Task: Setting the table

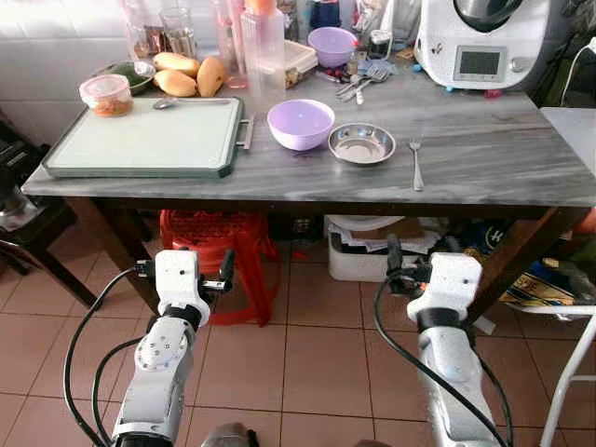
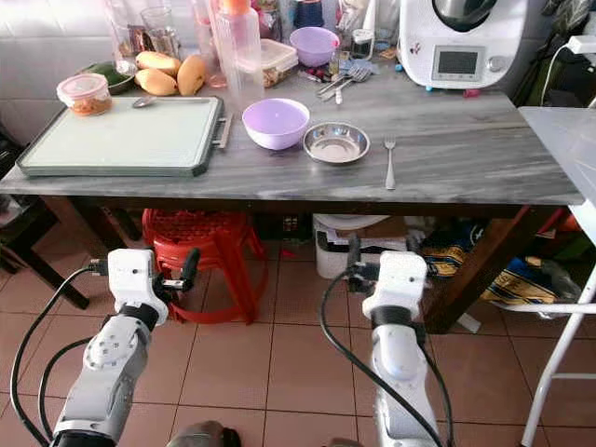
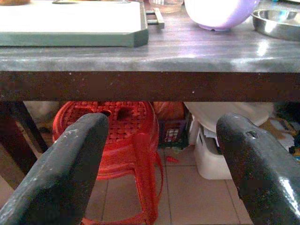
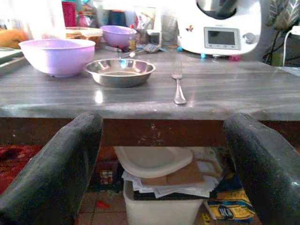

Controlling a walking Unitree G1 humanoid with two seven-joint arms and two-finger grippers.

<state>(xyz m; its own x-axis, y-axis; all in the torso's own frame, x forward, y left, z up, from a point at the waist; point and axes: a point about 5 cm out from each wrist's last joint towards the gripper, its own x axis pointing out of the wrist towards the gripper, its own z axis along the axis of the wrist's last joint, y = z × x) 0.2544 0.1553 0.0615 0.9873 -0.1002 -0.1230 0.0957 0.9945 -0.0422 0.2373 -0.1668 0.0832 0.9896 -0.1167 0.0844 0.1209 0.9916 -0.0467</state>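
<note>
With both grippers' fingers spread and empty a little above tabletop (image 1: 484, 158) height, the thin, slippery fork (image 1: 415, 162), at 3 o'clock of the steel bowl (image 1: 361, 143), looks best pinched mid-handle.

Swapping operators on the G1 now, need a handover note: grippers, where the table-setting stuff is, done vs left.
Left gripper and right gripper: both open, empty, held in front of the table's near edge, a little above the top's height.
On the table: lavender bowl at centre front, steel dish just to its right, fork lying apart, further right.
A second lavender bowl and loose cutlery sit at the back by the white appliance. Green tray on the left.
Done: one bowl, dish and fork already laid out.
Left: likely fetching more pieces from the back; nothing is gripped.
</note>
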